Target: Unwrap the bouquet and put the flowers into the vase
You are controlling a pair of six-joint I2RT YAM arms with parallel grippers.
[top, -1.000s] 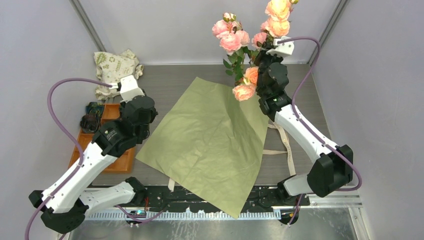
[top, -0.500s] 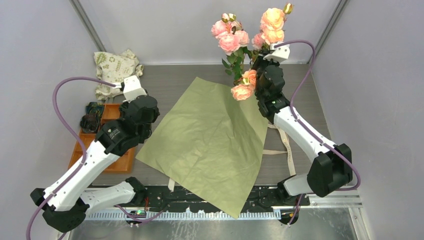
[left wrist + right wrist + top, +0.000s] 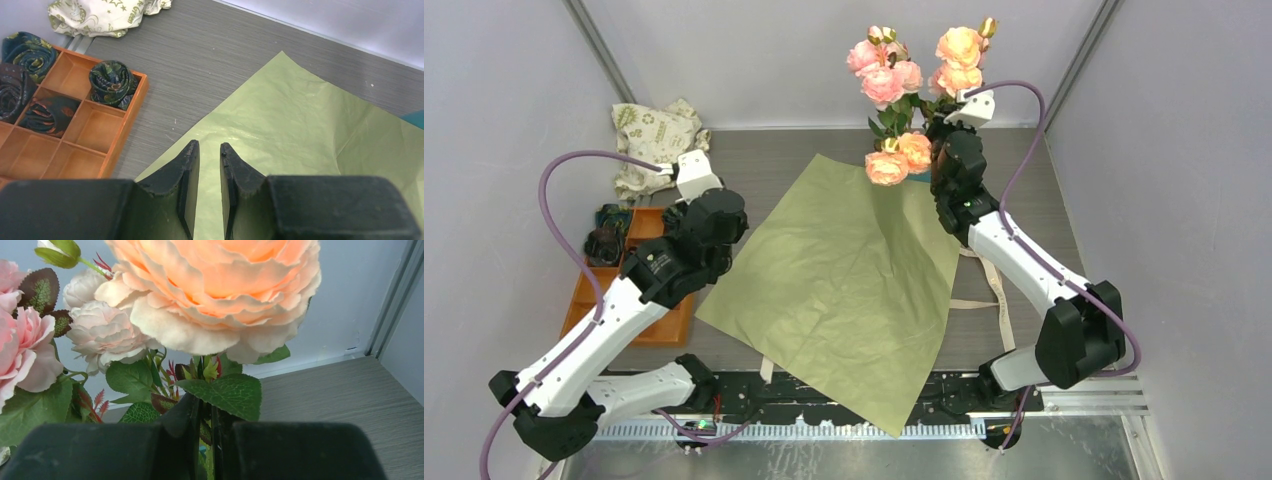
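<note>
The flowers (image 3: 902, 78), pink and peach blooms on green stems, stand upright over the table's back edge. My right gripper (image 3: 952, 135) is shut on the peach blooms' stems just under the leaves. In the right wrist view a big peach bloom (image 3: 215, 285) fills the top, and the gripper (image 3: 205, 412) pinches the dark stems. The bouquet's olive-green sheet (image 3: 844, 270) lies spread flat mid-table. My left gripper (image 3: 209, 146) hovers over the sheet's left edge, open a little, with nothing between its fingers. Only a teal sliver of the vase (image 3: 416, 119) shows, at the sheet's far right.
An orange compartmented tray (image 3: 672, 322) with dark rolled rosettes (image 3: 111, 82) sits at the left, under my left arm. A white leaf-printed cloth bag (image 3: 654, 135) lies in the back left corner. Beige ribbon (image 3: 996, 290) trails on the table beside the right arm.
My right gripper has carried the peach flowers left and a little lower in the top view. My left arm has edged slightly right; its jaws keep the same gap.
</note>
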